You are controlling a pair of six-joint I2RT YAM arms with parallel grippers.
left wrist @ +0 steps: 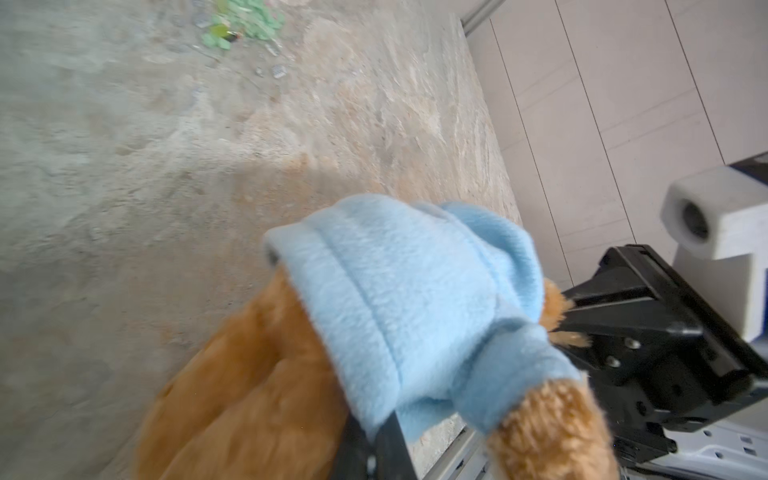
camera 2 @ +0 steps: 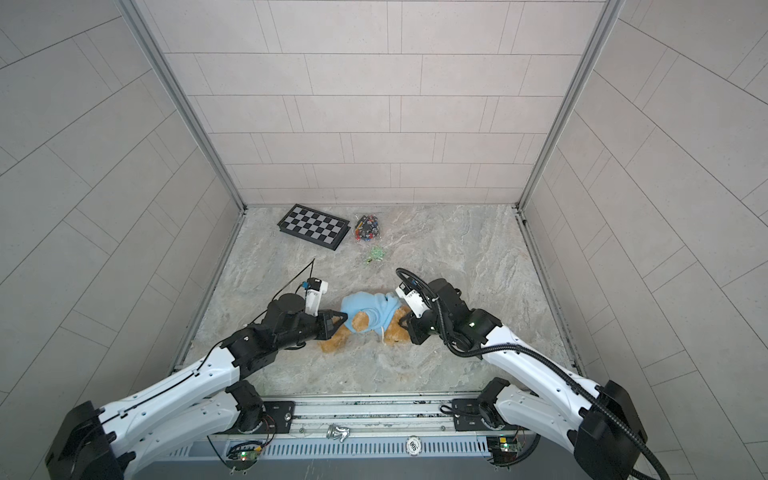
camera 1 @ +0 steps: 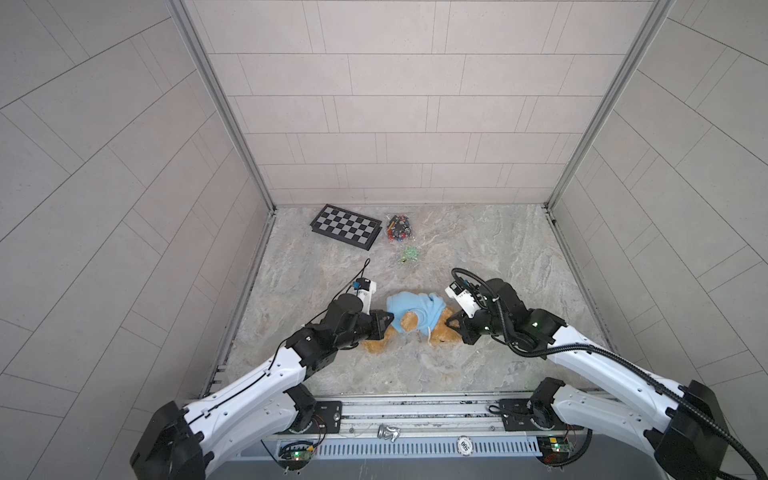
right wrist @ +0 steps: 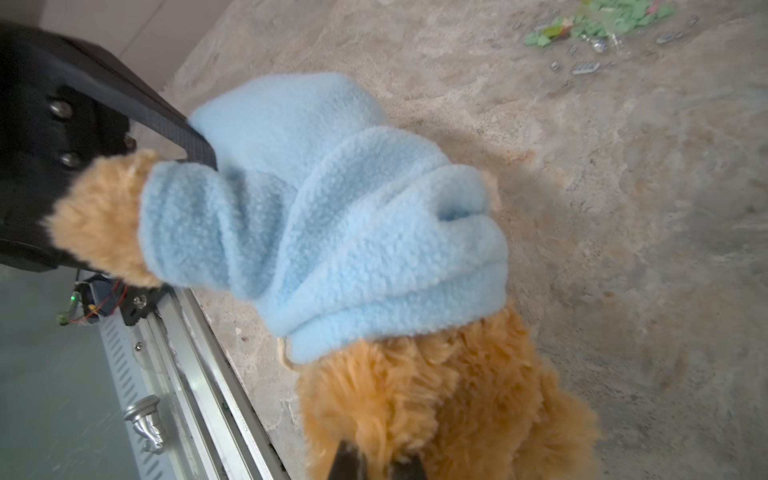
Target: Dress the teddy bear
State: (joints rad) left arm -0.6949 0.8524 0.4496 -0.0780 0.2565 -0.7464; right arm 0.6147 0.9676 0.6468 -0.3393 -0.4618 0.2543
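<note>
The teddy bear point(camera 1: 376, 345) point(camera 2: 332, 343) lies on the marble tabletop between my two grippers, golden-brown and fluffy. A light blue hoodie point(camera 1: 415, 307) point(camera 2: 370, 309) covers its body, and one paw point(right wrist: 99, 220) pokes out of a sleeve. My left gripper point(camera 1: 384, 318) point(left wrist: 374, 440) is shut on the hoodie's edge, beside the bear's bare legs point(left wrist: 249, 395). My right gripper point(camera 1: 455, 322) point(right wrist: 376, 461) is shut on the bear's fur at the opposite end, where a cream drawstring point(right wrist: 283, 353) hangs out. The bear's face is hidden.
A folded chessboard point(camera 1: 345, 226) lies at the back left, with a clear bag of small coloured pieces point(camera 1: 400, 228) beside it. Green scraps point(camera 1: 409, 254) are scattered just behind the bear. A metal rail point(camera 1: 415, 411) runs along the front edge. Tiled walls close in three sides.
</note>
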